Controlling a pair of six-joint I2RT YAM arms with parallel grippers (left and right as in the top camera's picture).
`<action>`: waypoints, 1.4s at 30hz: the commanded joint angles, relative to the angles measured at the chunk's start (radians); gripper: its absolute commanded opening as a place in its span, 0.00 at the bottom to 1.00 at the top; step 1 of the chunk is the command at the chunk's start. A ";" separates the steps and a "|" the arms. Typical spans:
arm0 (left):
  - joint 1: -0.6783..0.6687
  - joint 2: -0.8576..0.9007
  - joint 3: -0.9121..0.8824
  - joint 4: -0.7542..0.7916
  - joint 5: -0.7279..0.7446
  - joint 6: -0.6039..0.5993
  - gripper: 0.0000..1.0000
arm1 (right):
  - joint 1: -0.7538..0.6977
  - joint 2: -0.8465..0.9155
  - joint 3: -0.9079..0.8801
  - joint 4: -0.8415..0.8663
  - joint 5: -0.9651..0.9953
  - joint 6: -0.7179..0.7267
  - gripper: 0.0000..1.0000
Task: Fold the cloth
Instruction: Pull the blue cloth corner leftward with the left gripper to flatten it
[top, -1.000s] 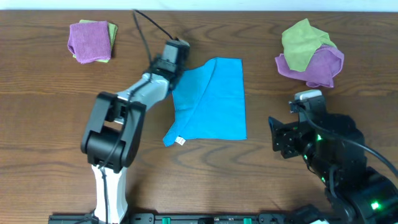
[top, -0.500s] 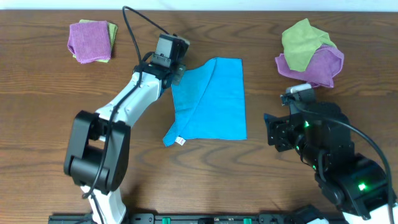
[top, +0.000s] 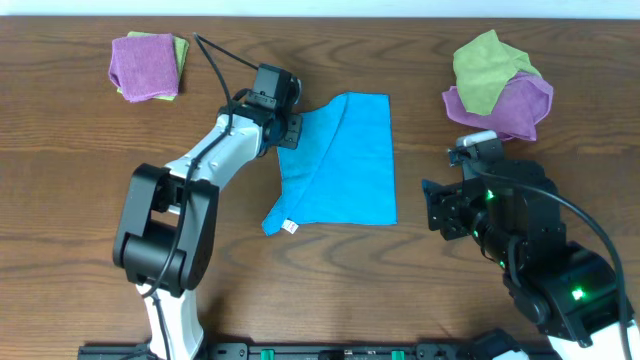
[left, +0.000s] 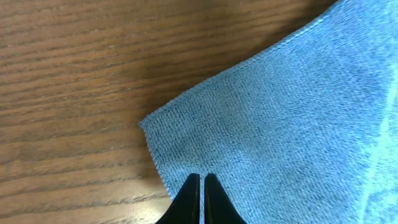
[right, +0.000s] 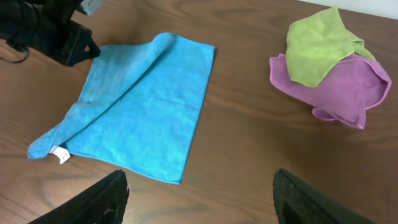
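Overhead:
- The cloth (top: 345, 160) lies on the table (top: 330, 290) just above centre. It is mostly flat, with its left part folded over along a diagonal ridge.
- Its white tag (top: 290, 227) shows at the lower left corner.
- Your left gripper (top: 287, 128) sits at the cloth's upper left corner, with the arm stretched up from the near left.
- Your right gripper (top: 433, 208) is to the right of the cloth, near its lower right corner. It is clear of it and faces it.
- A purple and yellow-green stack (top: 148, 65) is far left at the back. A crumpled purple and yellow-green pile (top: 497, 85) is far right at the back. Both are well apart from the cloth.

Left wrist:
- The left gripper (left: 201, 179) is clenched. Its two dark fingers (left: 189, 200) are pressed tip to tip, with only a hairline slit between them.
- The tips point onto the cloth (left: 280, 118), just inside its edge and just beside the corner that juts toward bare wood.
- No fabric shows pinched between them. You cannot tell from here whether the tips touch the cloth.

Right wrist:
- The right gripper (right: 199, 186) is spread wide. Its fingers (right: 102, 200) stand at the bottom corners of the view with nothing between them.
- The cloth (right: 155, 99) lies ahead and to the left, and the white tag (right: 60, 154) is at its near left corner.
- The left gripper (right: 87, 50) sits dark at the cloth's far left corner.
- The pile (right: 329, 68) is off to the right.
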 joint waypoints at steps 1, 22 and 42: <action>-0.001 0.031 0.002 0.008 -0.035 -0.009 0.06 | -0.005 0.000 0.011 0.002 0.003 -0.016 0.75; -0.002 0.181 0.002 0.115 -0.130 0.108 0.06 | -0.005 0.000 0.011 -0.008 0.003 -0.016 0.75; 0.089 0.221 0.058 0.164 -0.240 0.178 0.06 | -0.005 0.000 0.011 -0.025 0.003 -0.004 0.75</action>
